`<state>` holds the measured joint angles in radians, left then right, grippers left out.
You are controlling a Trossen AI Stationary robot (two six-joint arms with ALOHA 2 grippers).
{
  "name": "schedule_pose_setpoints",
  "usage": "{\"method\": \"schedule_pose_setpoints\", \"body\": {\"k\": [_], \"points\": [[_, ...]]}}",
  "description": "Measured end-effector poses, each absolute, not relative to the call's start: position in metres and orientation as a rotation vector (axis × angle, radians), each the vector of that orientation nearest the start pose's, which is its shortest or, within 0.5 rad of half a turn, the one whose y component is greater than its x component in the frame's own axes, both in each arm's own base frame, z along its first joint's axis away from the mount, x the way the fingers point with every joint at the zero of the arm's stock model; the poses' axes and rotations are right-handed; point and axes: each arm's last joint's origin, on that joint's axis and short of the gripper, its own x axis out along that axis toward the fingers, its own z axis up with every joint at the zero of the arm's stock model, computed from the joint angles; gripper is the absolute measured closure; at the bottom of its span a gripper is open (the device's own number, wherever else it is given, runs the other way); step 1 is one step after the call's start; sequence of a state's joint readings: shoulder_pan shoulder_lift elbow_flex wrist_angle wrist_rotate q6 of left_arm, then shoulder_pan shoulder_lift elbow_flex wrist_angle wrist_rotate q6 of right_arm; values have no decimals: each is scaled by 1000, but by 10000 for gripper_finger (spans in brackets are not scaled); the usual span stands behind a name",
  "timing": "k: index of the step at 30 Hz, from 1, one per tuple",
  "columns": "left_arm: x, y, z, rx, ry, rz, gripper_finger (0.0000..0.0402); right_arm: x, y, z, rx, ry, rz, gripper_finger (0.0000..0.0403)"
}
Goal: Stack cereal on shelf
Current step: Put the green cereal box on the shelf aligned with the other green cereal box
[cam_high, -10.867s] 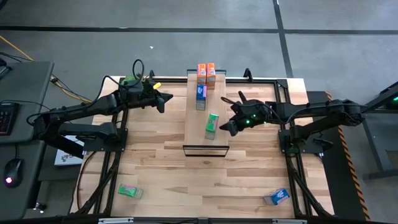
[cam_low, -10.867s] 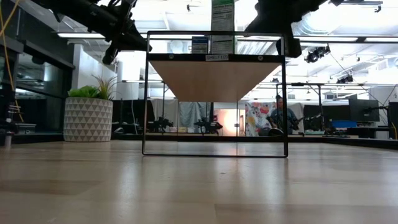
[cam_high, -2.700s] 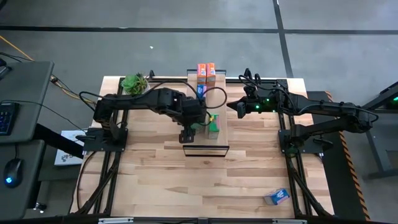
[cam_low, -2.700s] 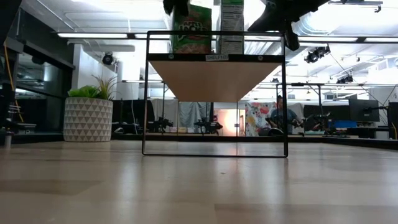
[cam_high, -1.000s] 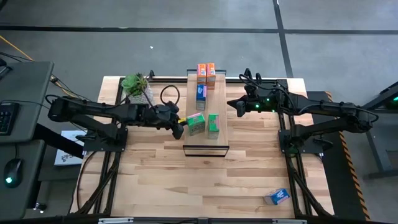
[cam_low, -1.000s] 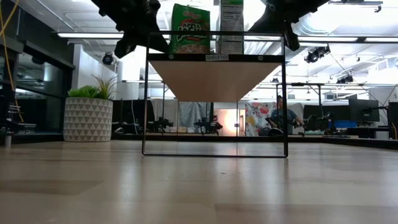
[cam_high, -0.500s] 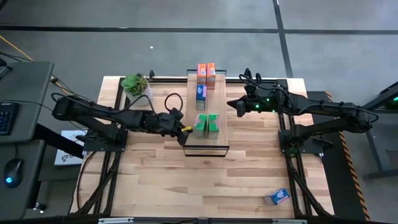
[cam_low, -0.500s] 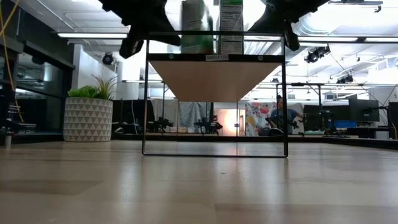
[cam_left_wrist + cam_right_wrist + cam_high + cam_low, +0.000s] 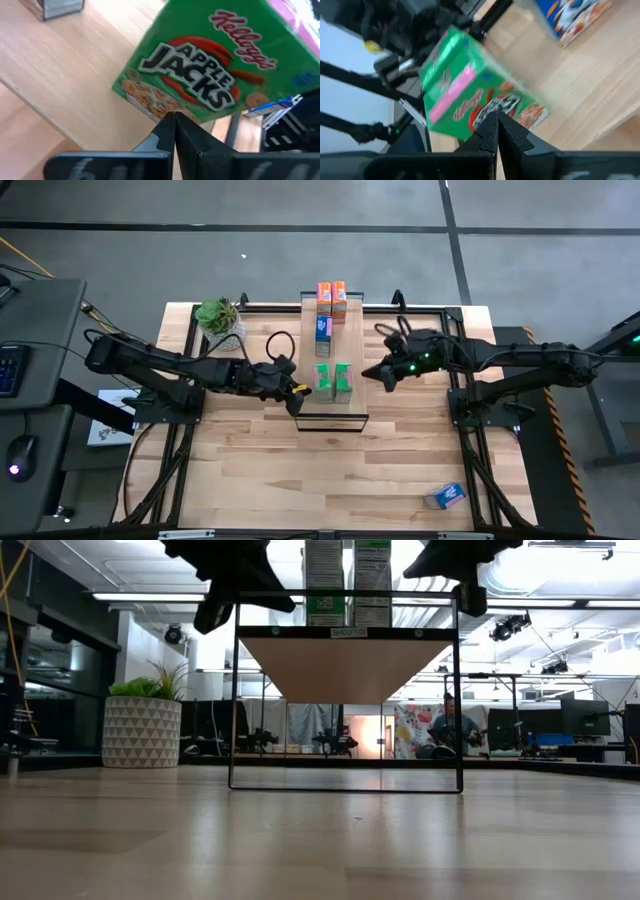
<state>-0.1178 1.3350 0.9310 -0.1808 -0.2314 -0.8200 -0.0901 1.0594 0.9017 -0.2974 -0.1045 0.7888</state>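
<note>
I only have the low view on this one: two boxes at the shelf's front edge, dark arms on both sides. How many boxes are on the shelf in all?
Observer: Five from above. The left green box and right green box stand side by side, the shelf blue box is behind them, and two orange boxes are at the far end of the shelf.
Operator: And the sixth?
Observer: The other blue box lies on the table, at the near corner on the right arm's side.
Operator: Is either gripper holding anything?
Observer: No. The left gripper is shut beside the shelf's left edge, and the right gripper is shut to the right of the green boxes.
</note>
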Motion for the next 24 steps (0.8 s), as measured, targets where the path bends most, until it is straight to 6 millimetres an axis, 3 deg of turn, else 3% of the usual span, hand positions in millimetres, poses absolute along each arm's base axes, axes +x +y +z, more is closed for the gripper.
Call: {"method": "schedule_pose_setpoints", "body": {"k": [10,24], "points": [[289,-4,268,-618,490,304,401,255,-2,288,803,516,-200,402],[292,-3,274,-515,445,241,401,258,-1,288,810,511,-171,402]]}}
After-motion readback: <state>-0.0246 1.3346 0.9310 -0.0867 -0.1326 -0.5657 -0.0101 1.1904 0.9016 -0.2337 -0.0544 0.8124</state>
